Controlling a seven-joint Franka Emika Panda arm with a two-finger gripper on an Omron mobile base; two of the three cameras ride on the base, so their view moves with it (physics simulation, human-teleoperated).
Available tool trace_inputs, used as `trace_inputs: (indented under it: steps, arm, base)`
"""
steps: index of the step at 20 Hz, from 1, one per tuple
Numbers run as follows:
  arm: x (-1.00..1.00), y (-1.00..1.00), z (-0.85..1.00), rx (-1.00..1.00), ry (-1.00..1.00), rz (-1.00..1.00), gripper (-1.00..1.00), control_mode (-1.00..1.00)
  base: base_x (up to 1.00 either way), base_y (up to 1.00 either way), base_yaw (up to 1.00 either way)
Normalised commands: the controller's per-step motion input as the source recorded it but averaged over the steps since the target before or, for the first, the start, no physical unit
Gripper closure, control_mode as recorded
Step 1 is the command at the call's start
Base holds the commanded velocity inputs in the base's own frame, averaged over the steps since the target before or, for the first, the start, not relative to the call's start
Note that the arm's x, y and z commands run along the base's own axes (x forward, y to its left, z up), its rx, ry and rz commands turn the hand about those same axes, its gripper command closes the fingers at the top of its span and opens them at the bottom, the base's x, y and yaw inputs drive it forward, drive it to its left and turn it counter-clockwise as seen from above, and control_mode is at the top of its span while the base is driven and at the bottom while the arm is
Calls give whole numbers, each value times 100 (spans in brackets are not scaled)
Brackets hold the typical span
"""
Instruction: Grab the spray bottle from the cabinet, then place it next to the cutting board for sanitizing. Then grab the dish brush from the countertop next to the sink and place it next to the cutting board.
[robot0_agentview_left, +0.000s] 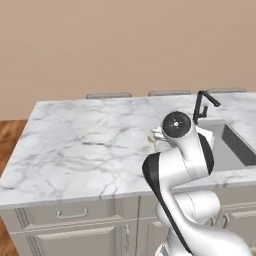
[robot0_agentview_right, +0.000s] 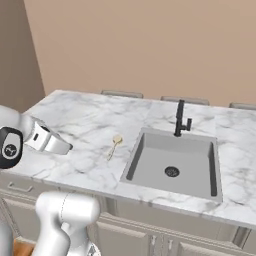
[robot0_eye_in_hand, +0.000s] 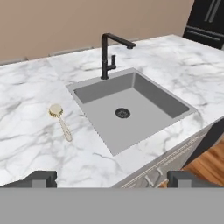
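The dish brush (robot0_eye_in_hand: 60, 119) lies flat on the white marble countertop (robot0_eye_in_hand: 26, 135), just left of the grey sink (robot0_eye_in_hand: 105, 87). Its round whitish-yellow head points toward the wall. From the right base camera the dish brush (robot0_agentview_right: 115, 145) rests a short way off the sink's (robot0_agentview_right: 137, 155) left rim. In the left base view my own arm covers most of the brush (robot0_agentview_left: 151, 138). My gripper (robot0_eye_in_hand: 114, 178) hovers above the counter's front edge, well short of the brush, open wide with nothing between its fingertips. The spray bottle and cutting board are out of view.
A black faucet (robot0_eye_in_hand: 107, 54) rises behind the sink basin. Grey stool backs (robot0_agentview_left: 108, 95) line the counter's far side. A dark appliance (robot0_eye_in_hand: 208, 19) stands beyond the counter's end. Pale drawers (robot0_agentview_left: 72, 215) sit under the counter, with wood floor (robot0_eye_in_hand: 205, 164) below.
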Motion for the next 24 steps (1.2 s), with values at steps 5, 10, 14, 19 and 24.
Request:
trace_inputs:
  steps: [5, 10, 14, 19, 24]
  arm:
    - [0, 0, 0, 0, 0, 0, -100, 100]
    - [0, 0, 0, 0, 0, 0, -100, 100]
    - [0, 0, 0, 0, 0, 0, -100, 100]
    - [64, -3, -19, 6, 3, 11, -100, -100]
    - [100, 0, -68, 6, 21, 19, -100, -100]
  base:
    - [5, -1, -30]
    - [9, 0, -25]
    - [11, 0, -12]
    - [0, 0, 0]
    - [0, 0, 0]
